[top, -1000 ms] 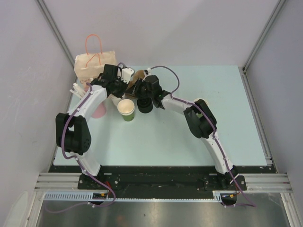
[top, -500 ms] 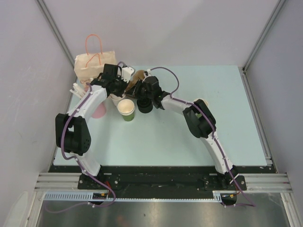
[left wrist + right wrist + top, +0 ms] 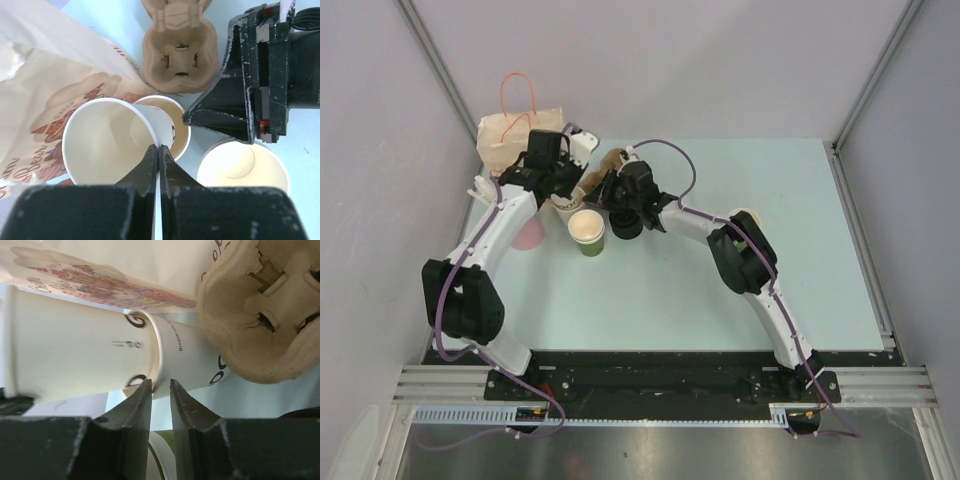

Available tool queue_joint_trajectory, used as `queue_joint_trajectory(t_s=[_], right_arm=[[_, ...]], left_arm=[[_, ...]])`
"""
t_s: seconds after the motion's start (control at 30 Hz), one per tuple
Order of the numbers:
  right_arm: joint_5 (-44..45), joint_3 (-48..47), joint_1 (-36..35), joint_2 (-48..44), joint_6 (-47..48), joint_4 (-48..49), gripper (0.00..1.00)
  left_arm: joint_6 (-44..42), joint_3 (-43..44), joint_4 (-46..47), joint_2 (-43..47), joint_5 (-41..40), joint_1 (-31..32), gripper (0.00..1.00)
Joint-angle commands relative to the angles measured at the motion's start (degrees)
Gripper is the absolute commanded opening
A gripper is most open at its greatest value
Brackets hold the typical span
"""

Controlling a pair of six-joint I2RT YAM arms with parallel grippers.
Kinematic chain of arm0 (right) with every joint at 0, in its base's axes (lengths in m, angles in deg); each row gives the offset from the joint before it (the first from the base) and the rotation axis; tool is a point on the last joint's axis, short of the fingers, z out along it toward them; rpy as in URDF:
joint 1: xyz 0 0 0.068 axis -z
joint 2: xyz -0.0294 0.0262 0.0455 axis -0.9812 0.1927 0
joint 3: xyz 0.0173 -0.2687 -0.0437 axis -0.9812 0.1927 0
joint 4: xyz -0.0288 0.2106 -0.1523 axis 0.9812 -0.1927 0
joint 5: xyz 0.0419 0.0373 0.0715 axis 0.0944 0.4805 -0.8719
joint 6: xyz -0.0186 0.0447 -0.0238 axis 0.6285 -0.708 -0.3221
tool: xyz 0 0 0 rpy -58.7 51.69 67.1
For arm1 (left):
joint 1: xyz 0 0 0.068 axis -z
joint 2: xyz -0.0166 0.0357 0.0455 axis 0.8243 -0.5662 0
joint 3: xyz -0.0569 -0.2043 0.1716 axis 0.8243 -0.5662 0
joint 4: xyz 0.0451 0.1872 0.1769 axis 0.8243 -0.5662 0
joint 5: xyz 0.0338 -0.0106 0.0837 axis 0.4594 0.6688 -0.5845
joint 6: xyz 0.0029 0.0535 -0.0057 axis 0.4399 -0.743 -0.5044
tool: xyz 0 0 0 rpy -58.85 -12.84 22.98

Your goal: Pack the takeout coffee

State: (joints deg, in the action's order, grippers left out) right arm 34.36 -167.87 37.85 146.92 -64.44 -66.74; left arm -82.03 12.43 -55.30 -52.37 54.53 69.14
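Note:
My left gripper (image 3: 159, 148) is shut on the wall of a lidless white paper cup (image 3: 102, 142), held tilted above a second lidless white cup (image 3: 179, 131). In the right wrist view the held cup (image 3: 75, 355) is partly drawn out of the lower cup (image 3: 192, 357). My right gripper (image 3: 160, 384) has a narrow gap between its fingers. The lower cup's rim is at that gap, touching the left finger. A lidless green cup (image 3: 587, 230) stands just in front. A round black shape (image 3: 626, 224) lies beside it; I cannot tell if it is a lid. No black-lidded cup shows clearly.
A brown pulp cup carrier (image 3: 180, 45) lies behind the cups, against my right gripper (image 3: 250, 80). A printed paper bag (image 3: 515, 135) with orange handles stands at the back left. A pink cup (image 3: 528, 233) of white straws stands at the left table edge.
My left gripper has moved back and to the left with the white cup, pulling it away from the lower cup. The left elbow swung left. The right gripper has barely moved.

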Motion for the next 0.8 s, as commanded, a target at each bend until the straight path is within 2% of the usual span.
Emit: queue_joint_trajectory(t_s=[0.0, 0.17, 0.23, 0.5, 0.63, 0.67, 0.77], right_arm=[[2.2, 0.3, -0.4, -5.0, 4.9, -3.3, 0.29], [2.6, 0.8, -0.4, -7.8, 7.8, -4.0, 0.35], [2.0, 1.5, -0.2, -9.0, 8.2, -3.0, 0.41], [0.9, 4.4, 1.7, -14.9, 8.7, -2.6, 0.5], [3.5, 15.4, 5.9, -25.1, 10.8, -2.4, 0.53], [5.2, 16.9, 6.7, -27.7, 12.0, -3.4, 0.54], [11.0, 20.7, 9.9, -36.5, 18.1, -11.2, 0.57]], left_arm=[[-2.0, 1.7, 1.7, 6.7, -4.4, 0.5, 0.0], [-1.8, 2.0, 1.6, 12.5, -3.4, 0.6, 0.0], [-1.0, 2.3, 1.5, 14.7, -0.6, 0.6, 0.0], [0.4, 3.2, 0.7, 16.9, 3.2, 3.6, 0.0], [0.6, 3.3, -0.4, 19.0, 4.1, 10.0, 0.0], [0.7, 3.4, -1.4, 19.0, 4.2, 13.3, 0.0], [0.1, 3.9, -3.4, 17.4, 3.5, 20.6, 0.0]])
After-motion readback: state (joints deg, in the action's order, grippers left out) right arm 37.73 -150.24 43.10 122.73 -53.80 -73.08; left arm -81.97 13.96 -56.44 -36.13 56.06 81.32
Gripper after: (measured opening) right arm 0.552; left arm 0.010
